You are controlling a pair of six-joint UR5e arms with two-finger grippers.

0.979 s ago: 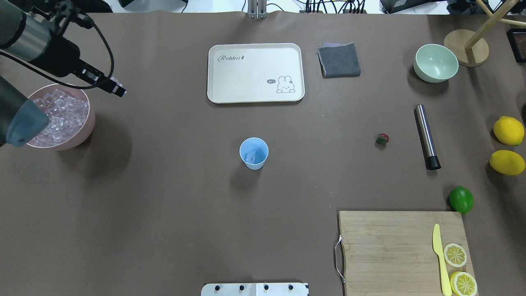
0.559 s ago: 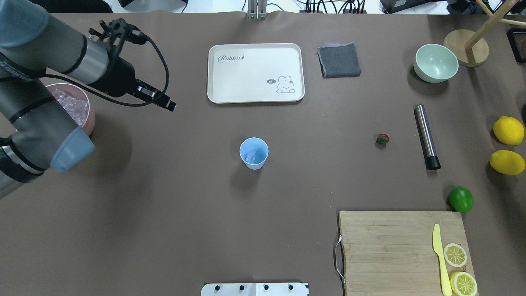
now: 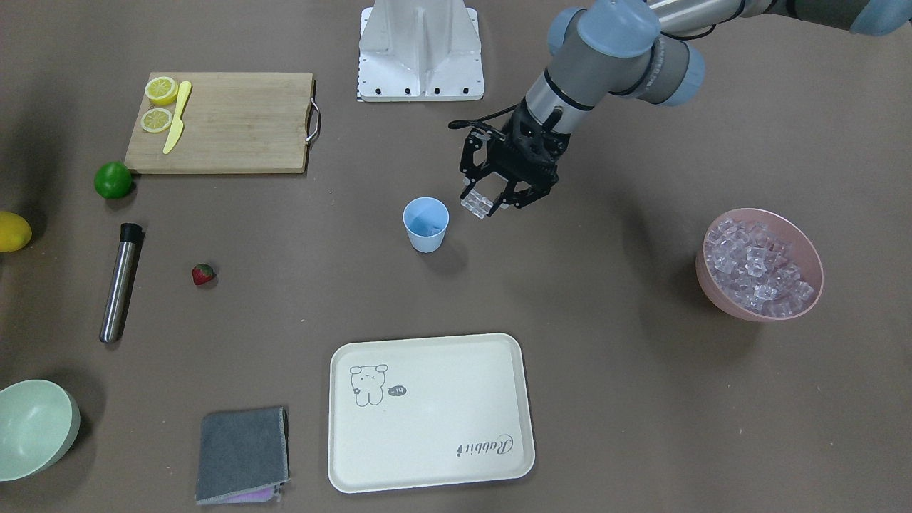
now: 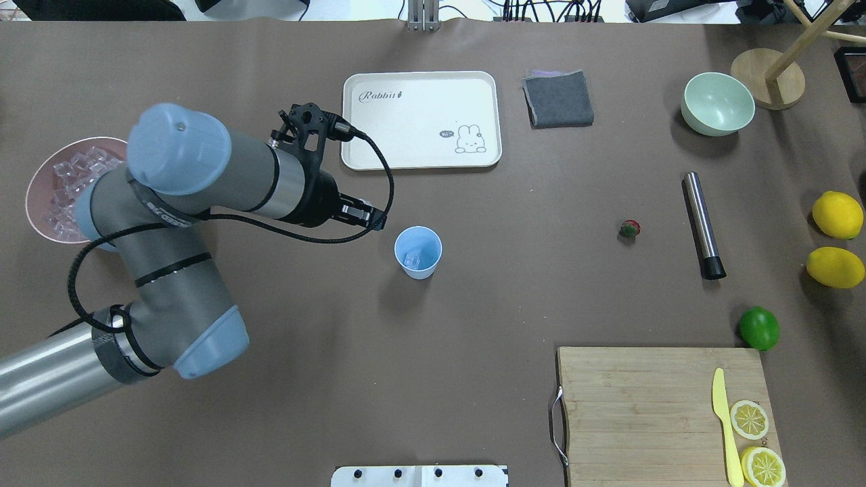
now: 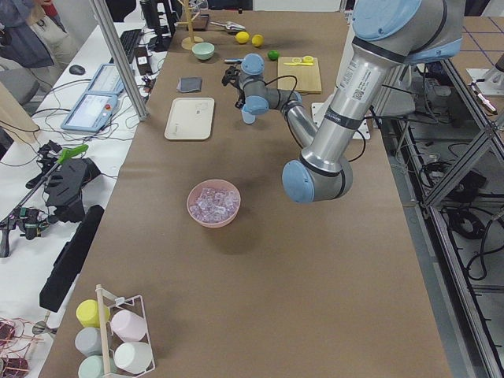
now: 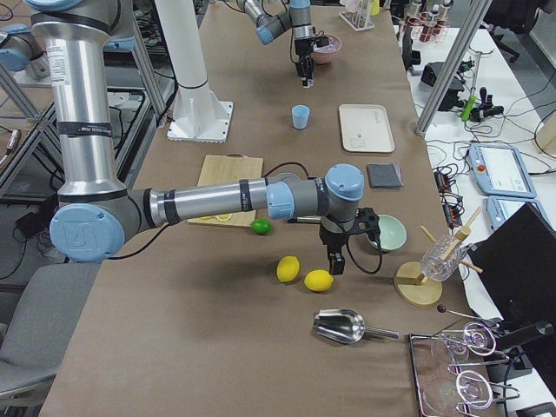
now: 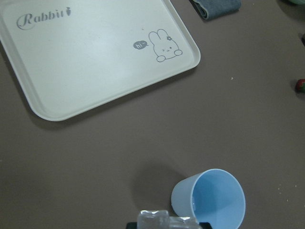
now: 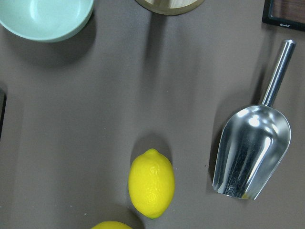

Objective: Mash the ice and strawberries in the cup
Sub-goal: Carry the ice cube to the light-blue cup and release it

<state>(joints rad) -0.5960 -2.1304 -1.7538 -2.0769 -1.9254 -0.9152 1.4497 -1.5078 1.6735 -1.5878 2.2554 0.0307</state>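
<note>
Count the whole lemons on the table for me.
2. Both sit at the end of the table on the robot's right: the farther lemon and the nearer lemon, side by side, just past the lime. None appears hidden.

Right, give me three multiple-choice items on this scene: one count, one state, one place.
1. How many lemon slices lie on the cutting board? A one, B two, C four.
2. The left gripper is: A open and empty, B shut on a lemon slice, C shut on ice.
3. The strawberry is: A on the bare table, B on the cutting board, C in the left gripper.
Answers: 1 B, two slices show there; 2 C, clear cubes sit in its grip; 3 A, it lies alone on the table.
</note>
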